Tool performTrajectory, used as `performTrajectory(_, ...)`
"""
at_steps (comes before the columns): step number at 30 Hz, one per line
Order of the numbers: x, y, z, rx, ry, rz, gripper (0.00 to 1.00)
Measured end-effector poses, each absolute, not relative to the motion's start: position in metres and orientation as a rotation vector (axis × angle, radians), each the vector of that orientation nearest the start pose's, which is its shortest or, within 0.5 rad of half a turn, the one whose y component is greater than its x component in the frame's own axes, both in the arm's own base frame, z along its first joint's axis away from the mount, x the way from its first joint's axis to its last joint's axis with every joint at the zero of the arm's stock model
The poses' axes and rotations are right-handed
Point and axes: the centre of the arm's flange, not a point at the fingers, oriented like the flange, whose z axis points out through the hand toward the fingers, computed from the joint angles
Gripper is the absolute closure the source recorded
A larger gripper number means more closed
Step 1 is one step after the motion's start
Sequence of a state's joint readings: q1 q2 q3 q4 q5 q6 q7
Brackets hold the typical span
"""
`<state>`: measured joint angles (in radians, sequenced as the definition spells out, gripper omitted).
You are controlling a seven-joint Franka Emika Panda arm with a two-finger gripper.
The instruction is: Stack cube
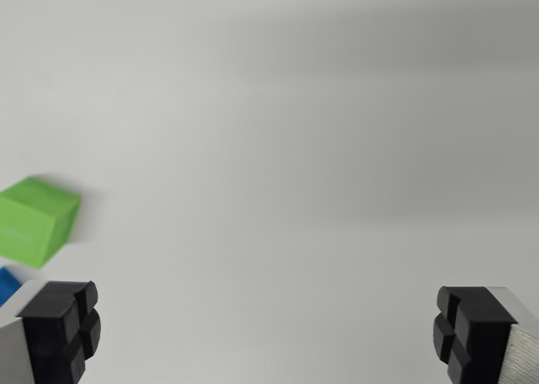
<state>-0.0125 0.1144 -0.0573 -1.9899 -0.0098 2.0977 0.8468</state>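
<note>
My gripper (268,333) is wide apart and holds nothing, because both cubes are off to the wrist view's left: the green cube (35,220) on the table (320,148), the blue cube (8,283) just nearer.

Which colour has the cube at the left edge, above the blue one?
Green. The cube shows clearly in the wrist view, at its left.
</note>
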Motion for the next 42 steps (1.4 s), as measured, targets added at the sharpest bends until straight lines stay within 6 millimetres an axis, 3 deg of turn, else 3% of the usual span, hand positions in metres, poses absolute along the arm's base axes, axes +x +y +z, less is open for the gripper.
performTrajectory(23, 0.562, -0.014, 0.387, -2.871, 1.306, 0.002, 0.00)
performTrajectory(42, 0.541, 0.022, 0.360, -2.921, 1.185, 0.005, 0.00)
